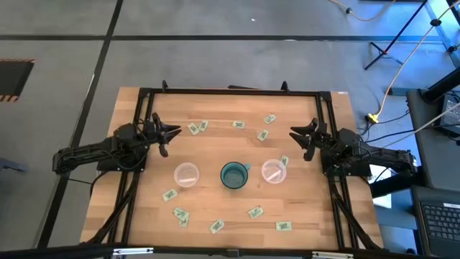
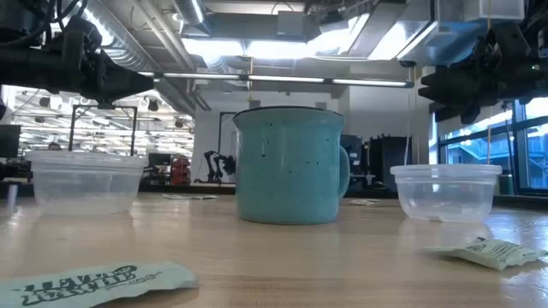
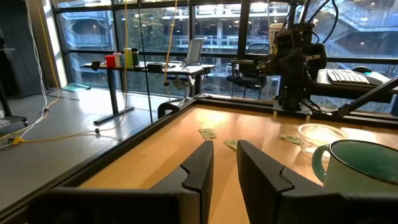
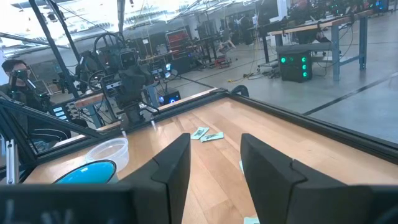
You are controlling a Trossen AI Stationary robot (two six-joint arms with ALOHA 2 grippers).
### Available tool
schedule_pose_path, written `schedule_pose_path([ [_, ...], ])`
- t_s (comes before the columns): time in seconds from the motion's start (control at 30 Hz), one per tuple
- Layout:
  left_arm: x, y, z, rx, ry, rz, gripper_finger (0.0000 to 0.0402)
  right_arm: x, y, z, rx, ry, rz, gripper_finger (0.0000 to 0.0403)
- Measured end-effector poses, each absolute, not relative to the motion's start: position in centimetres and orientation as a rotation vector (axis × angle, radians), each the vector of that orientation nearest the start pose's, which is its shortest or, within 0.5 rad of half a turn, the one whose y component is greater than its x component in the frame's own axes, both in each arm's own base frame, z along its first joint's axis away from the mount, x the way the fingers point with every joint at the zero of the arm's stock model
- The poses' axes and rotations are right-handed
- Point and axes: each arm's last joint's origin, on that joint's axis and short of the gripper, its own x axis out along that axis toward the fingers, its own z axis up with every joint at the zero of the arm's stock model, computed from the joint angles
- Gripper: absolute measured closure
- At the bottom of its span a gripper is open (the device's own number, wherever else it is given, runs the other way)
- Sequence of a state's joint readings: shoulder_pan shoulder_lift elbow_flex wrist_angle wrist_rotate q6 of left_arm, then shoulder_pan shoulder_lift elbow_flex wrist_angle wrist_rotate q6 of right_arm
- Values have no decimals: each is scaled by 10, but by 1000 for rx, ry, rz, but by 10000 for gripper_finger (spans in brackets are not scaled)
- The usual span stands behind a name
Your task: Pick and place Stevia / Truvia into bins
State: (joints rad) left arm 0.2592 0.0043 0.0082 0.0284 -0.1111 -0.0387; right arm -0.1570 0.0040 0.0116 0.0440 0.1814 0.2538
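Observation:
About a dozen pale green and white packets lie flat on the wooden table (image 1: 144,216): several toward the far edge, such as one (image 1: 238,124), and several toward the near edge, such as one (image 1: 216,226). Two clear cups stand upright, one on the left (image 1: 186,175) and one on the right (image 1: 274,172). A packet (image 1: 284,161) lies by the right cup's rim. My left gripper (image 1: 170,137) is open and empty, above the table to the far left of the left cup. My right gripper (image 1: 298,138) is open and empty, to the far right of the right cup.
A teal mug (image 1: 234,175) stands between the two cups. A black frame (image 1: 230,91) runs round the table's edges. In the low view two packets (image 2: 94,287) (image 2: 488,251) lie in front of the mug (image 2: 291,167). A person (image 4: 15,74) sits beyond the table.

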Motion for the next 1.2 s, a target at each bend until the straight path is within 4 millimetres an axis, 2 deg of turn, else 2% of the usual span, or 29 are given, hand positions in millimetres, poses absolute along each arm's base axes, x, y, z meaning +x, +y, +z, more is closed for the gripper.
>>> schedule_pose_path([
  [1.2, 93, 28, 169, 2, -32, 368, 334, 95, -20, 171, 252, -95, -330, 258],
])
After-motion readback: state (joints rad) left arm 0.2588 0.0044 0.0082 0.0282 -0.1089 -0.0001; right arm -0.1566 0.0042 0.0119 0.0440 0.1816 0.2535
